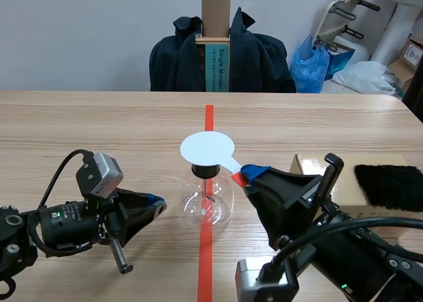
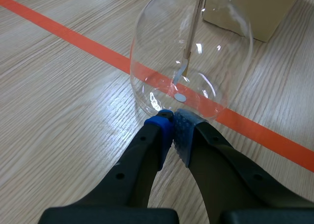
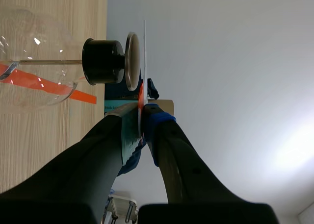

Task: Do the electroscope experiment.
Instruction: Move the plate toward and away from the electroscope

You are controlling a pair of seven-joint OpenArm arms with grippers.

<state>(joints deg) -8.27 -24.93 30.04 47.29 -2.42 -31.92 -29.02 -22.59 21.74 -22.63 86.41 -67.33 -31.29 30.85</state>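
Observation:
The electroscope is a clear glass flask [image 1: 206, 203] standing on the red tape line, with a black stopper [image 3: 102, 61], a metal top plate [image 3: 131, 61] and a rod with foil leaves [image 2: 181, 72] inside. A white round disc [image 1: 207, 148] lies flat just over the top plate; I cannot tell whether they touch. My right gripper [image 1: 248, 175] is shut on the disc's handle, and in the right wrist view the disc [image 3: 144, 52] shows edge-on beyond that gripper [image 3: 141, 111]. My left gripper [image 2: 172, 118] is shut on nothing, its tips just short of the flask, to its left.
A cardboard box [image 1: 347, 193] with a black fur cloth [image 1: 390, 186] on it stands at the right, behind my right arm. A chair draped with a dark jacket [image 1: 221, 54] is across the table. Bags and clutter sit at the far right.

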